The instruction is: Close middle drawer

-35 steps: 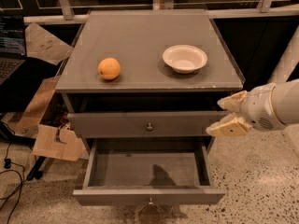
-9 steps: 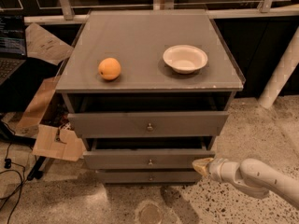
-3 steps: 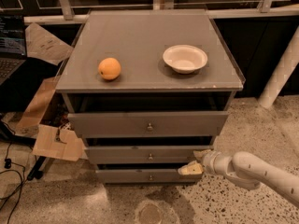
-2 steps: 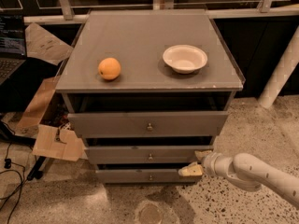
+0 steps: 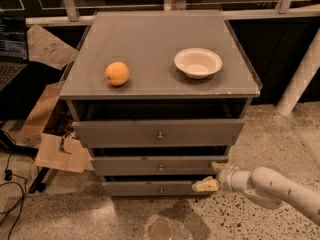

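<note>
The middle drawer [image 5: 150,164] of the grey cabinet is pushed in, its front nearly level with the other fronts, and its small round knob [image 5: 161,168] sits at the centre. My gripper [image 5: 212,176] is low at the cabinet's right front corner, by the right end of the middle drawer's front. Its pale fingers are spread, one finger [image 5: 218,166] at the drawer's right end and the other [image 5: 205,186] in front of the lowest drawer [image 5: 150,188]. It holds nothing.
The top drawer [image 5: 159,132] stands slightly out, with a dark gap above it. An orange [image 5: 117,73] and a white bowl [image 5: 198,62] sit on the cabinet top [image 5: 150,39]. Cardboard [image 5: 57,153] and cables lie on the floor at the left. A white post [image 5: 300,79] stands at the right.
The middle drawer, wide open in the oldest frame, is now pushed in. My arm dropped from the cabinet's right side to the floor-level front corner. Little has moved over the last second.
</note>
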You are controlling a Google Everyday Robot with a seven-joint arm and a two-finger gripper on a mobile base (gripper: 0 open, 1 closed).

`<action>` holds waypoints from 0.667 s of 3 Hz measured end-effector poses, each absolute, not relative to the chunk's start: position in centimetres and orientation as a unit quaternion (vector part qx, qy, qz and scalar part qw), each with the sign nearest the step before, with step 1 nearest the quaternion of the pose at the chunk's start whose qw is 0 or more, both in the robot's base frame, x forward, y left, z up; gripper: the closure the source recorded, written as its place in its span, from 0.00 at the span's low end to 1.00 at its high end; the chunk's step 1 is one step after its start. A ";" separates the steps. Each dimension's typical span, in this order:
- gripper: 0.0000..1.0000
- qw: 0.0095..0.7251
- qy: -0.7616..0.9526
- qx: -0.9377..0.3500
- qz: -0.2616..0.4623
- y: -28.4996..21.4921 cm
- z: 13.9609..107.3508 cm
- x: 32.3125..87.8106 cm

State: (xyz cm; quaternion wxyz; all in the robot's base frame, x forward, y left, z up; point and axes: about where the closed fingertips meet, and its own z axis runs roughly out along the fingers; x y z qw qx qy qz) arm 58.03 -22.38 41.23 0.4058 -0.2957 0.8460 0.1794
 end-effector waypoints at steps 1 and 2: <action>0.00 0.404 0.845 -0.296 0.186 -22.4 41.1 57.4; 0.00 0.404 0.845 -0.296 0.186 -22.4 41.1 57.4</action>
